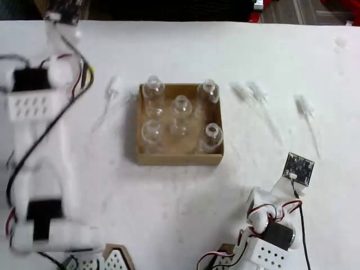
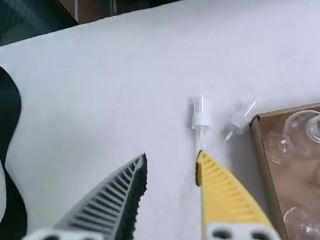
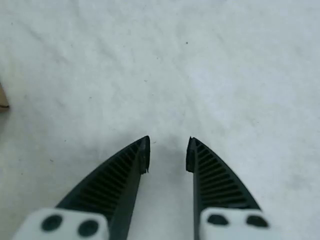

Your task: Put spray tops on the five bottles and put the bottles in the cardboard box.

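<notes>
- Tops first? Where do you want me?
- On the spray top [image 2: 199, 117] lying just past the yellow finger [image 2: 222, 195] of your left gripper [image 2: 171, 160]. Its jaws stand apart and hold nothing. I'd shift sideways so the white collar sits between the fingers, not the thin tube, then close gently. That tube looks likely to bend or flick away.
- And the bottles?
- All five bottles [image 1: 180, 107] stand uncapped in the cardboard box [image 1: 180, 158]. A second top [image 2: 242, 117] lies near the box corner, and three more tops [image 1: 259, 93] lie on the box's other side.
- My right arm?
- Your right gripper [image 3: 168, 150] hangs over bare table, fingers a little apart, empty.
- Surface?
- A white table covering [image 1: 169, 208], so the clear tops are hard to spot against it. Beyond the far edge the room is dark, with something red at one corner.
</notes>
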You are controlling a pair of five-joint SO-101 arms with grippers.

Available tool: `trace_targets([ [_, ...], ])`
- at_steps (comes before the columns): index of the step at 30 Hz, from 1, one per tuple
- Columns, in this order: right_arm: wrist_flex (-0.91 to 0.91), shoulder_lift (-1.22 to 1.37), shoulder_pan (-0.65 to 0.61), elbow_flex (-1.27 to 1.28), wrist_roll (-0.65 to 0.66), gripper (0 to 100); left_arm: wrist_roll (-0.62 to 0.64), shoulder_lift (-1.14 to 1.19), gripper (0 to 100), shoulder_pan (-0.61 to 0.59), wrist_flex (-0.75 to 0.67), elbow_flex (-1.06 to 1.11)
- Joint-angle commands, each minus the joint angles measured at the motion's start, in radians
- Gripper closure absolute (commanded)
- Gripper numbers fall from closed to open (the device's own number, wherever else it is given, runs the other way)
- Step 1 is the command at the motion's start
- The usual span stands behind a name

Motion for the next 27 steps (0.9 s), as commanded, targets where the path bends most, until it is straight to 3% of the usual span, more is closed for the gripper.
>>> trace_targets([
  [1, 0.007, -0.004, 0.008, 0.009, 0.014, 89.9, -0.015, 0.274, 84, 0.036, -0.005, -0.213],
  [8, 0.007, -0.004, 0.008, 0.009, 0.014, 89.9, -0.018, 0.608, 84, 0.139, 0.043, -0.539],
  [17, 0.007, -0.004, 0.008, 0.009, 0.014, 89.9, -0.014, 0.928, 84, 0.147, 0.04, -0.841],
  [27, 0.007, -0.004, 0.008, 0.009, 0.014, 89.9, -0.011, 1.084, 82, 0.154, 0.256, -1.069],
])
